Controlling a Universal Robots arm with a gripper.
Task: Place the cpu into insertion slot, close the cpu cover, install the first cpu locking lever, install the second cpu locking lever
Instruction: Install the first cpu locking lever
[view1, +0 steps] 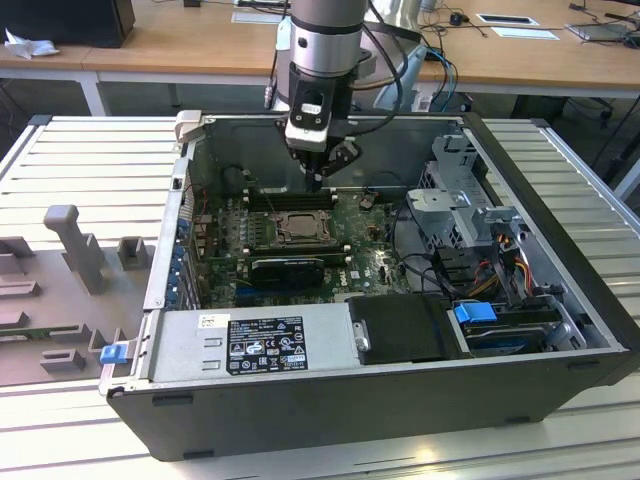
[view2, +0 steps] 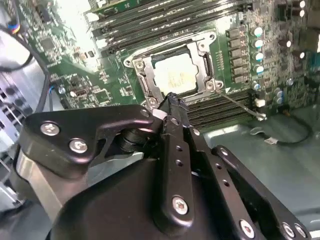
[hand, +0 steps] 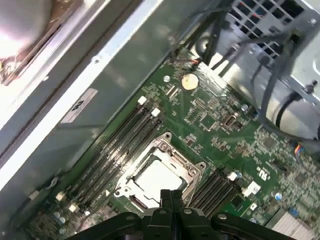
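- We see the cpu (view2: 175, 75) seated inside the insertion slot (view1: 298, 228), with the cpu cover (view2: 206, 60) folded flat around it.
- The gripper (hand: 171, 197) hangs just above the slot's edge, its fingers pressed together and pinching nothing.
- A thin locking lever (view2: 240, 106) juts out beside the slot. We judge the lever step is in hand, and it calls for pressing that wire down under its catch.

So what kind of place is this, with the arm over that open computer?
Most likely a robotics lab or test workshop: an open computer case lies on a slatted metal bench, the arm's tool hangs over its motherboard, and wooden desks with cables and papers stand behind.
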